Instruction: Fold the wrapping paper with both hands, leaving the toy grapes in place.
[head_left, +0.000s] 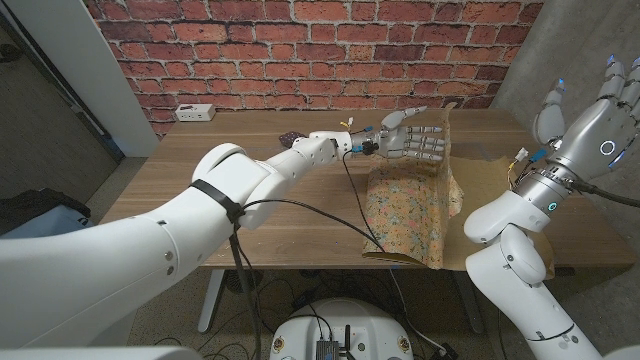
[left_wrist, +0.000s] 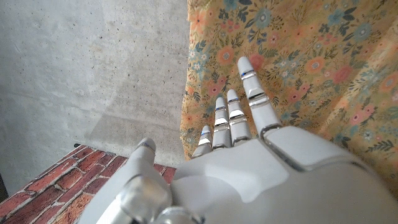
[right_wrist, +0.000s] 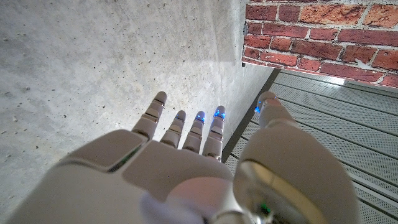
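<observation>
The floral wrapping paper (head_left: 405, 215) lies at the table's right half, its right part lifted and standing up at my left hand's fingertips. That hand reaches across the table with straight fingers (left_wrist: 249, 99) laid against the paper's flowered face (left_wrist: 311, 68), thumb held apart, gripping nothing. A small dark bunch, the toy grapes (head_left: 290, 137), sits on bare wood beside my left forearm, off the paper. My right hand (head_left: 600, 100) is raised high off the table's right end, fingers (right_wrist: 186, 127) spread, holding nothing and facing the concrete wall.
A small white box lies at the table's (head_left: 200, 190) far left edge by the brick wall. A cable runs from my left wrist over the table's front edge. A crumpled brown paper flap (head_left: 495, 165) sticks out to the right of the floral sheet.
</observation>
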